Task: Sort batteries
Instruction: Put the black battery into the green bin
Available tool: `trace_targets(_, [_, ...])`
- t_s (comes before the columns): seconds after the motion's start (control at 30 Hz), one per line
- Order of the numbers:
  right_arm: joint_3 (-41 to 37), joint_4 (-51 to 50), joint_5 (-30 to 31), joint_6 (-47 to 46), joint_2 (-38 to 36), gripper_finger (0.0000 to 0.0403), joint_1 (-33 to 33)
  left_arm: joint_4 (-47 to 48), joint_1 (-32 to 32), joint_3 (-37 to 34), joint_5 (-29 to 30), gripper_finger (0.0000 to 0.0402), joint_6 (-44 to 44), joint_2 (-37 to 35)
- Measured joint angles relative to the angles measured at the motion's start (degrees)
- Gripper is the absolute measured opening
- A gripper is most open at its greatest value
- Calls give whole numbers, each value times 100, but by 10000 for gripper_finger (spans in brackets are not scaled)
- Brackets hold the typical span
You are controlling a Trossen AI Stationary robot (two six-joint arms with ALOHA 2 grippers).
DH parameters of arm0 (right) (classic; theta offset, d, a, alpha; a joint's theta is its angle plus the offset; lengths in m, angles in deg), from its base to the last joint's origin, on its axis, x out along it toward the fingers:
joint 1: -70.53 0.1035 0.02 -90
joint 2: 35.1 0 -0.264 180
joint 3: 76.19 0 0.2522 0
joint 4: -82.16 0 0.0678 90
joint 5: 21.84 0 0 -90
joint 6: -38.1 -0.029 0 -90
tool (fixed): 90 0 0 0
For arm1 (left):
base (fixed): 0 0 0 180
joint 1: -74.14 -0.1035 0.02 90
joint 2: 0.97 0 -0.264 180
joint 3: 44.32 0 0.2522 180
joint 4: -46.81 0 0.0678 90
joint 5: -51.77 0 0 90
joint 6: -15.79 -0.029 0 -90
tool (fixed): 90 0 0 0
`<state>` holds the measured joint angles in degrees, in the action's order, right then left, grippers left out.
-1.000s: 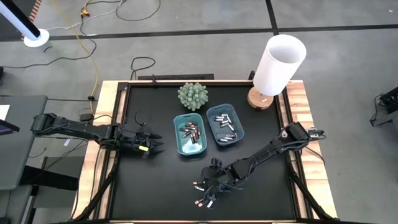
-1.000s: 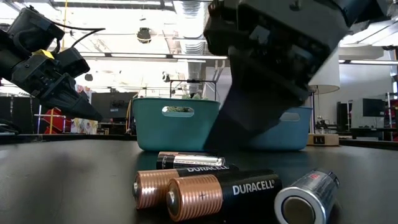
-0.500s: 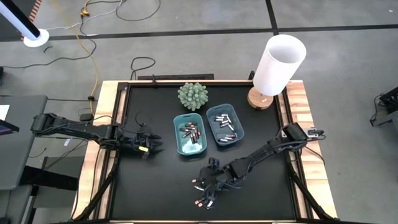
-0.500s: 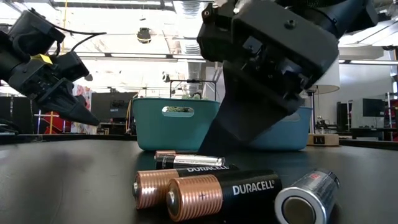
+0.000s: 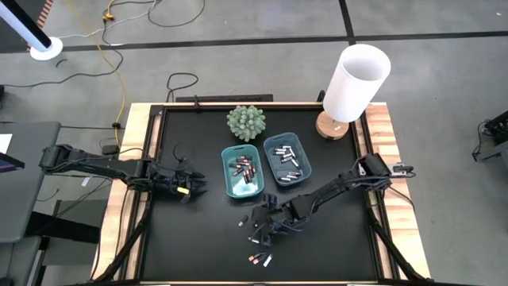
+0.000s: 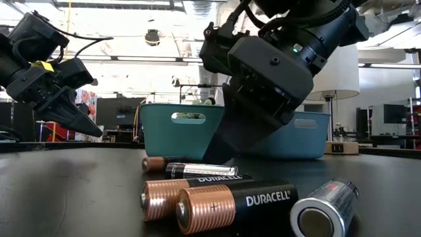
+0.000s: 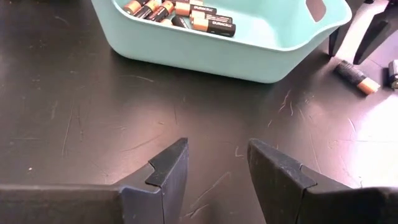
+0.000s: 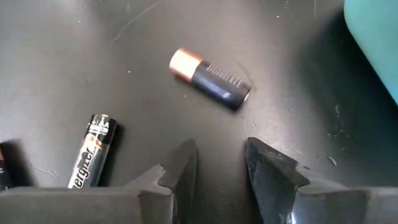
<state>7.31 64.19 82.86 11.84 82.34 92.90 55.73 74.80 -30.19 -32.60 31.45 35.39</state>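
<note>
Looking straight down on the table (image 5: 198, 238), I saw the right gripper (image 5: 255, 228) low over the dark mat, just in front of the left tray (image 5: 242, 171), its fingers (image 8: 177, 168) parted with nothing between them. Through its wrist camera a copper-topped battery (image 8: 210, 79) lay loose on the mat ahead of those fingers, apart from them, and a black-and-silver battery (image 8: 90, 151) lay off to one side. A corner of a teal tray (image 8: 373, 43) showed at the frame's edge.

The left gripper (image 5: 190, 184) hung over the left part of the table, near the left tray, fingers (image 7: 168, 171) released and empty. Its wrist camera showed that tray (image 7: 249, 56) holding several dark copper-ended batteries (image 7: 186, 12), and one more copper-ended battery (image 7: 356, 77) lying on the mat beyond the tray's corner.

From above, the right tray (image 5: 287, 159) held mostly paler cells (image 5: 287, 161), though they were too small for me to be sure of their kind. A small cluster of loose batteries (image 5: 259, 259) rested near the table's front edge; from table height these were two Duracell cells (image 6: 223, 201) side by side and a silver one (image 6: 325, 207) end-on. A potted plant (image 5: 246, 122) and a white lamp (image 5: 355, 79) stood at the back.
</note>
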Motion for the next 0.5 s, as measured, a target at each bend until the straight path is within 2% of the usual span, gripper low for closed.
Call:
trace_targets(0.27, [-24,24,9,129,-9,128,37,0,1,0,0,161,0,0])
trace_targets(0.5, [1,-57,-8,124,-40,123,35,0,0,0,0,161,0,0])
